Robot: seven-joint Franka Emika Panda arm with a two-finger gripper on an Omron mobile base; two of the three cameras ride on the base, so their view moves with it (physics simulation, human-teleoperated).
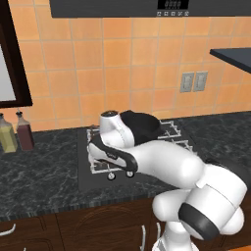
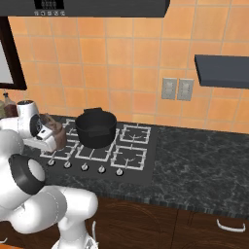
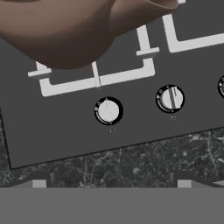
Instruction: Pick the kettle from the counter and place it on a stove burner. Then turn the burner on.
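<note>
From the left base view, the white arm bends low over the stove [image 1: 98,171], and its hand hides much of the front grates. The black pot [image 1: 143,126] sits behind the arm. Two bottles [image 1: 15,132] stand at the left on the counter [image 1: 39,171], with bare stone around them. From the right base view, the gripper [image 2: 46,138] hangs at the stove's left side, right by the brown kettle [image 2: 57,133], which sits on the front left burner. Five knobs [image 2: 84,167] line the front edge. In the hand view, the kettle's round belly is up top, two full knobs lie below, and the jaws are spread wide, holding nothing.
</note>
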